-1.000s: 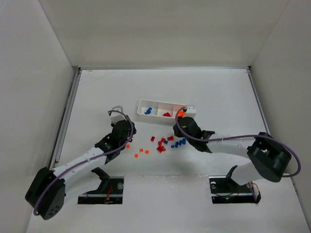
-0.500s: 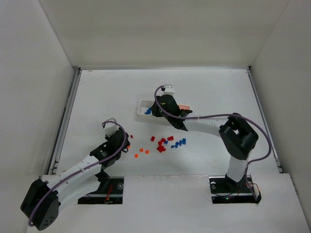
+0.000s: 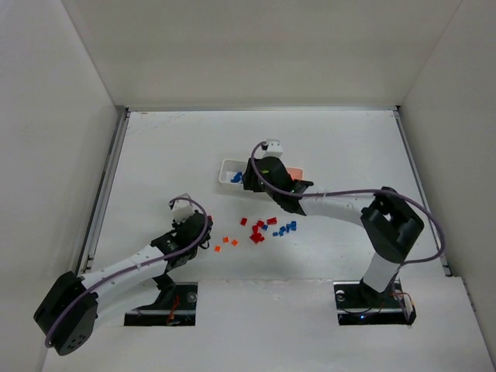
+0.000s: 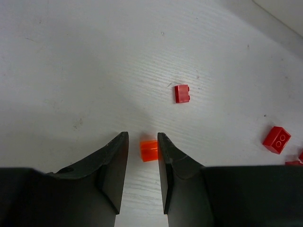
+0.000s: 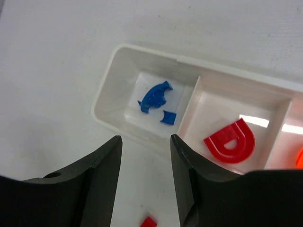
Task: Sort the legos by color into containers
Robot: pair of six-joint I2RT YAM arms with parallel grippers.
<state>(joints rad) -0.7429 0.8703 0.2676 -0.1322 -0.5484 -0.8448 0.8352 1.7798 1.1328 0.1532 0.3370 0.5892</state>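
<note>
The white tray (image 3: 227, 172) (image 5: 110, 86) lies across the table's middle. Its left compartment holds a curved blue piece (image 5: 154, 96) and a small blue brick (image 5: 167, 117); the middle one holds a red U-shaped piece (image 5: 229, 142). My right gripper (image 3: 249, 184) (image 5: 146, 141) hangs open and empty over the tray. My left gripper (image 3: 206, 239) (image 4: 142, 138) is low over the table, open narrowly, with a small orange brick (image 4: 149, 150) lying between its fingertips, close against the right finger (image 4: 163, 151).
Loose red bricks (image 3: 256, 231), blue bricks (image 3: 288, 228) and orange bricks (image 3: 225, 241) are scattered between the arms. Two red bricks (image 4: 182, 93) (image 4: 276, 139) lie ahead of the left gripper. An orange piece (image 3: 293, 171) shows in the tray's right end.
The right arm swung from the tray's right end to its left compartment, and its jaws have opened. The left arm drew back and came down over an orange brick.
</note>
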